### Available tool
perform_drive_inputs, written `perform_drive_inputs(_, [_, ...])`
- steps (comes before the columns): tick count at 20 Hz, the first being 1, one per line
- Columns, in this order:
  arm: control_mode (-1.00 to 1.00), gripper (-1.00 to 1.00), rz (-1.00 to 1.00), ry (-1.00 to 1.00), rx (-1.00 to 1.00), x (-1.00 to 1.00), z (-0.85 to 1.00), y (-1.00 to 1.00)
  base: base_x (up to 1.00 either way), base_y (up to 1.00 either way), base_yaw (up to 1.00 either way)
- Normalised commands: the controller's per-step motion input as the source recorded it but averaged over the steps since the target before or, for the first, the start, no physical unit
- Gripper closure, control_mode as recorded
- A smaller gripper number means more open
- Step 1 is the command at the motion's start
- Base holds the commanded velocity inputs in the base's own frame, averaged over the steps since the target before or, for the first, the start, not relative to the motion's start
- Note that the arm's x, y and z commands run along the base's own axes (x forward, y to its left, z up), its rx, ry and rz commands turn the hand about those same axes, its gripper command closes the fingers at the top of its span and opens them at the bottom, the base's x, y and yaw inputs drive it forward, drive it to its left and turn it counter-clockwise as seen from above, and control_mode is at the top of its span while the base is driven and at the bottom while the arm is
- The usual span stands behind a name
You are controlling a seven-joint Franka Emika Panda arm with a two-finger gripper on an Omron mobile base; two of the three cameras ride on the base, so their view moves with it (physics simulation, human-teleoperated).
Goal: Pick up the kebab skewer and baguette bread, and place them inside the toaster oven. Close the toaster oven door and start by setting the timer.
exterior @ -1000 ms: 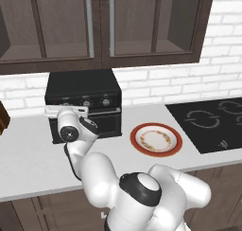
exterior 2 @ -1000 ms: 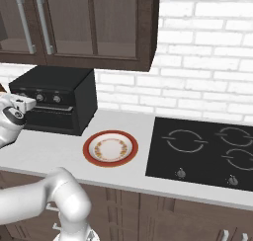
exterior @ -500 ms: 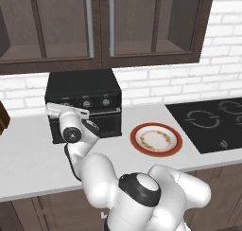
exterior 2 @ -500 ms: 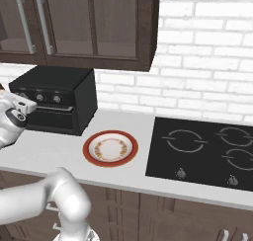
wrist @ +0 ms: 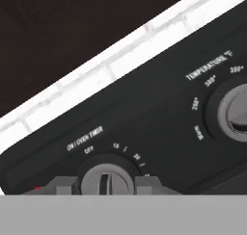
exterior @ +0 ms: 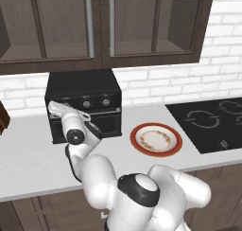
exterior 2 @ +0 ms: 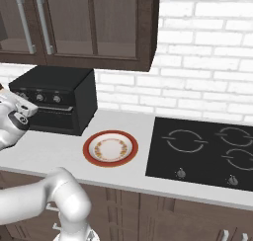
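I see the toaster oven (exterior: 83, 104) on the counter (exterior: 28, 164) against the brick wall, its door (exterior: 101, 122) up and closed. In the hand view my gripper (wrist: 107, 185) sits right at the timer knob (wrist: 107, 181), one finger (wrist: 61, 186) on each side, clamped on it. The temperature knob (wrist: 236, 112) is farther along the panel. A red-rimmed plate (exterior: 156, 139) lies just beside the oven, the black cooktop (exterior 2: 207, 147) beyond it.

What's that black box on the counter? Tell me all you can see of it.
The toaster oven: a boxy black appliance on the pale counter, against the brick wall, left of a plate. Its door is shut. Round silvery knobs sit in a row above; the pincer straddles the one marked "ON/OVEN TIMER".
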Motion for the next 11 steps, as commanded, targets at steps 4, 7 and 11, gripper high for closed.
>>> perform_drive_inputs(4, [-1.0, 1.0, 0.0, 0.0, 0.13, -0.11, -0.09, 0.04, 0.0, 0.0, 0.0])
perform_drive_inputs(7, [-1.0, 1.0, 0.0, 0.0, 0.14, -0.06, -0.07, 0.04, 0.0, 0.0, 0.0])
perform_drive_inputs(11, [-1.0, 1.0, -0.04, 0.0, 0.14, -0.03, -0.01, 0.1, 0.0, 0.0, 0.0])
